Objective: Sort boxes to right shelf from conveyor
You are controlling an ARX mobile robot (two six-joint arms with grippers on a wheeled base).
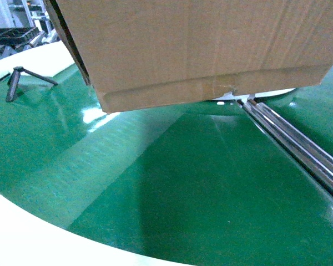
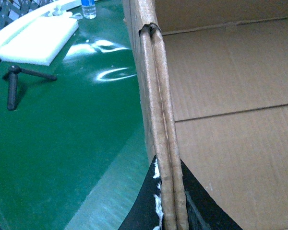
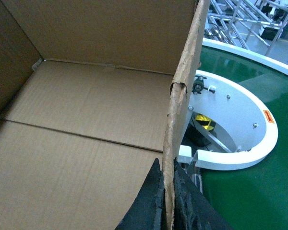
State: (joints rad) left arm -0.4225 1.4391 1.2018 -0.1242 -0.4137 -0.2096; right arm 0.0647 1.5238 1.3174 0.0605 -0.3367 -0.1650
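Lift step: both tools, left (image 2: pixel 169 211) and right (image 3: pixel 169 203), clamped on box (image 1: pixel 200 50) walls above belt (image 1: pixel 172 183); next, carry it to the shelf.

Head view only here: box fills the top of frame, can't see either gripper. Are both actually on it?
Observer: Yes. The left gripper is clamped over the box's left wall edge, one finger inside, one outside.
Operator: And the right?
Observer: The right gripper pinches the right wall's top edge the same way.
Operator: Anything inside the box?
Observer: No, both wrist views show a bare cardboard floor.
Operator: What's on the conveyor beyond my frame?
Observer: On the conveyor, a white foam slab and a water bottle lie past the small black tripod.
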